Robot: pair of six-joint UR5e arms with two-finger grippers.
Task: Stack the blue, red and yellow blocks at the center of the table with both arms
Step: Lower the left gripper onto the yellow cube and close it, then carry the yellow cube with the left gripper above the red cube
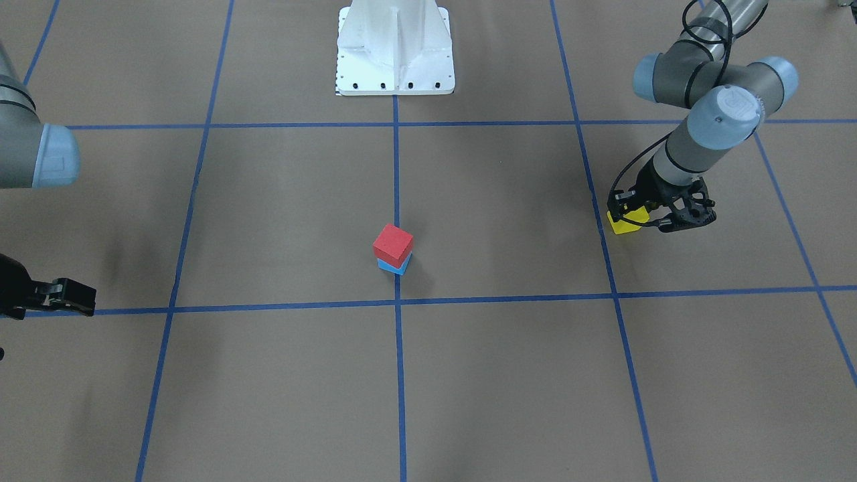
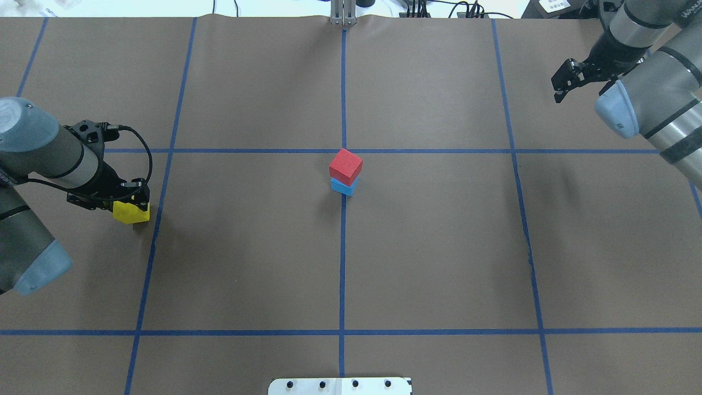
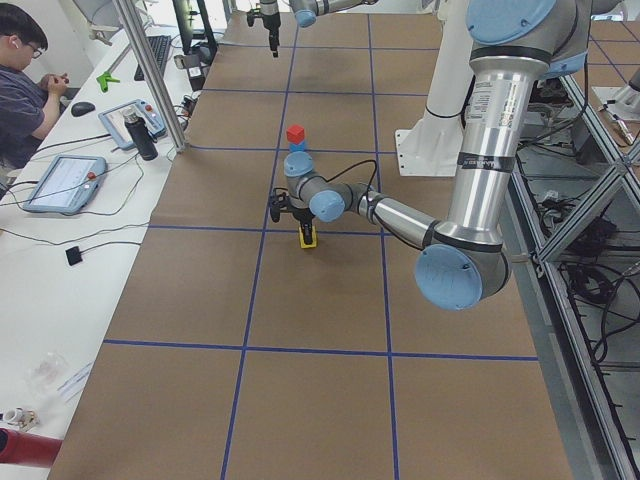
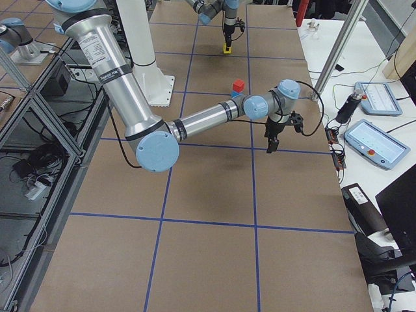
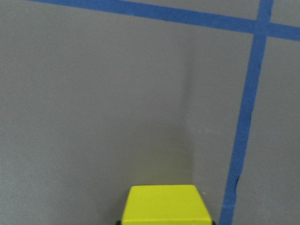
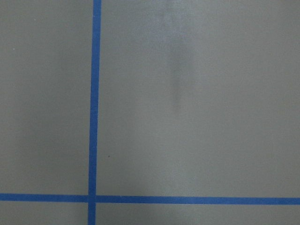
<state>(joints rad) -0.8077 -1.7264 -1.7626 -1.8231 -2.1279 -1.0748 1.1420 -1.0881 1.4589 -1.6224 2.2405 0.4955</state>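
Note:
At the table's centre the red block (image 1: 393,242) (image 2: 346,164) sits on the blue block (image 1: 394,266) (image 2: 344,187), turned a little askew on it. Far out on the robot's left, my left gripper (image 1: 629,217) (image 2: 131,206) is shut on the yellow block (image 1: 628,223) (image 2: 131,213), low at the table beside a blue tape line. The left wrist view shows that yellow block (image 5: 164,206) at its bottom edge with black finger tips flanking it. My right gripper (image 2: 565,85) (image 1: 73,298) hangs open and holds nothing at the far right of the table.
The white pedestal (image 1: 395,50) stands at the robot's edge of the table. The brown table (image 2: 439,247) is crossed by blue tape lines. A side bench with tablets (image 3: 60,185) and a seated person (image 3: 25,80) runs along the far edge.

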